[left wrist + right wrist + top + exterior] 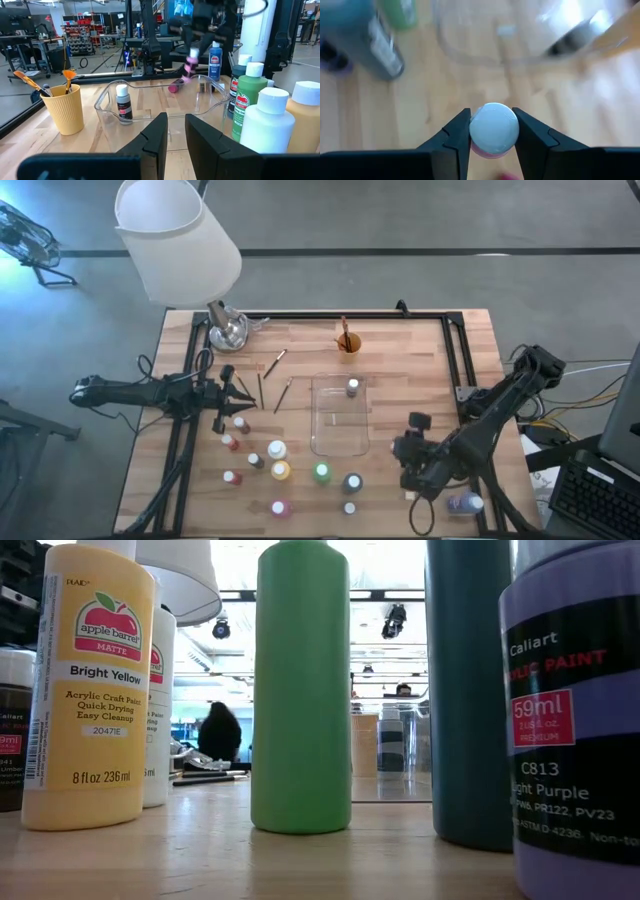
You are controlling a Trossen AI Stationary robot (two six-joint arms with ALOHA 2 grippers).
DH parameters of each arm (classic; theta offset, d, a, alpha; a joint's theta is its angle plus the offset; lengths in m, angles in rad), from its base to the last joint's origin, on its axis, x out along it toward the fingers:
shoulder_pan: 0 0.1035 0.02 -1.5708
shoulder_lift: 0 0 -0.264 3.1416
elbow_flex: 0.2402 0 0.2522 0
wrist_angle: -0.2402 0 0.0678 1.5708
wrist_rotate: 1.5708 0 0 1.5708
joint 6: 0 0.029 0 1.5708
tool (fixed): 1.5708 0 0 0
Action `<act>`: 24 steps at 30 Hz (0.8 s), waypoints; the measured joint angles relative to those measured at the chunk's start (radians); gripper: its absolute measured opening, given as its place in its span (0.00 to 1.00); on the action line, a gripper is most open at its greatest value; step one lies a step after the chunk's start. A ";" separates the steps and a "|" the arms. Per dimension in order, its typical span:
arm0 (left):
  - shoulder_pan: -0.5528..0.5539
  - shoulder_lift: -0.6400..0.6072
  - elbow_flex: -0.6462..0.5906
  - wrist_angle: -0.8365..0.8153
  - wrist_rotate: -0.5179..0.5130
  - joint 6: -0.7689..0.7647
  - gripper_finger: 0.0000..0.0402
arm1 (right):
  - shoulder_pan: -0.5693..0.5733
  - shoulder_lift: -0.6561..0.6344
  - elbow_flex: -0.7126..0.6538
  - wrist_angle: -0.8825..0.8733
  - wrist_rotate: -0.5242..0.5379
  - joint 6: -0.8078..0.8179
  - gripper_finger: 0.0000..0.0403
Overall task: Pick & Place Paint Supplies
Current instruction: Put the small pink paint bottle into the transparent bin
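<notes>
The right gripper (491, 131) squeezes a little pink paint bottle (493, 129) by its white cap, with one finger on each side. Just past it sits the clear plastic tray (340, 438), with one small dark bottle (353, 388) inside, and farther off the pale yellow cup (348, 343) holds brushes. The left gripper (173, 136) waits far across the table beside more paint bottles, its fingers close together and empty.
</notes>
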 joint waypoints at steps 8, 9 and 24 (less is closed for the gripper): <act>0.000 0.000 0.000 0.000 0.000 0.000 0.18 | -0.140 -0.072 0.108 0.007 0.088 -0.276 0.28; 0.000 0.000 0.000 0.000 0.000 0.000 0.18 | -0.162 -0.078 0.114 0.024 0.088 -0.303 0.28; 0.000 0.000 0.000 0.000 0.000 0.000 0.18 | -0.459 -0.074 0.099 0.363 -0.080 -0.584 0.29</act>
